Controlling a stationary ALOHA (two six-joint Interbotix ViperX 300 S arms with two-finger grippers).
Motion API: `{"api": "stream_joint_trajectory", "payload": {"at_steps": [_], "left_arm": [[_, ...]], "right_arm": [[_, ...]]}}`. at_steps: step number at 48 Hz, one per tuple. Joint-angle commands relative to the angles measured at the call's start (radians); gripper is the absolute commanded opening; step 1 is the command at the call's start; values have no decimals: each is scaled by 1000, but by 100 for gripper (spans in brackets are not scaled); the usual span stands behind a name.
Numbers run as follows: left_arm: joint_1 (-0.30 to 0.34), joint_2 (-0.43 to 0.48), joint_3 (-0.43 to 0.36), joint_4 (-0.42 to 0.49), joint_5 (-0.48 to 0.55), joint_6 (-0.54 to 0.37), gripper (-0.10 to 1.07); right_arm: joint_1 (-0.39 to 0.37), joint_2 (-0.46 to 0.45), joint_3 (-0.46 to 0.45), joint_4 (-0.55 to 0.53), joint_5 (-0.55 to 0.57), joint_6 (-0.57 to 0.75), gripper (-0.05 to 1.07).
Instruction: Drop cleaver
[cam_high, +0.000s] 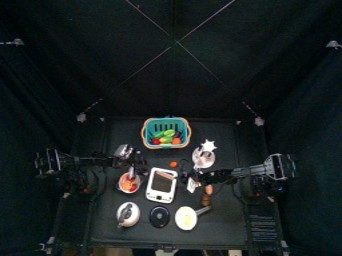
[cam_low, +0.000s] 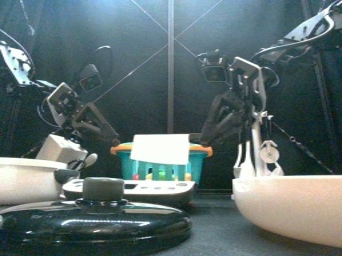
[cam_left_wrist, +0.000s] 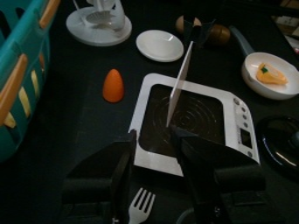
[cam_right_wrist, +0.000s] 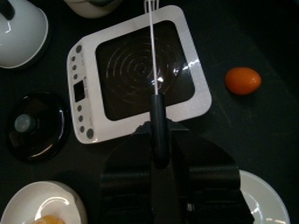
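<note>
The cleaver (cam_right_wrist: 156, 52) shows edge-on as a thin bright blade over a white hotplate (cam_right_wrist: 122, 83) with a dark ringed top. Its black handle sits between the jaws of my right gripper (cam_right_wrist: 158, 131), which is shut on it. In the left wrist view the blade (cam_left_wrist: 183, 79) runs from the right gripper down to a point just short of my left gripper's fingers. My left gripper (cam_left_wrist: 158, 147) is open just short of the blade's far end, and its fingers (cam_left_wrist: 193, 153) stand apart from the metal. Both grippers hang low at either side of the hotplate (cam_high: 163, 183).
A teal basket (cam_high: 166, 131) stands behind the hotplate. Around it lie an orange carrot (cam_left_wrist: 114, 85), a small white bowl (cam_left_wrist: 160, 45), a bowl with yellow food (cam_left_wrist: 271, 72), a black lid (cam_right_wrist: 35, 125) and a white fork (cam_left_wrist: 140, 206).
</note>
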Motion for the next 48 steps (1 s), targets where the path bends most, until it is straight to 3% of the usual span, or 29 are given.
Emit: {"api": "stream_joint_trajectory", "payload": {"at_steps": [1,19,25,36,48], "left_arm": [[2,-31,-14,-15,-6,2,76],[-2,-74,-9,-71,-12,3,76],[-6,-74,-12,-71,-12,3,76],[-9,-75,-26,-72,-17,2,76],[-29,-75,-48,-110,-40,3,76]], "right_arm": [[3,-74,34,20,-3,-2,37],[9,-295,242,202,-3,-2,37],[57,-341,287,270,-29,0,38],[164,-330,319,402,-71,-2,39],[176,-301,325,425,-69,-2,51]]}}
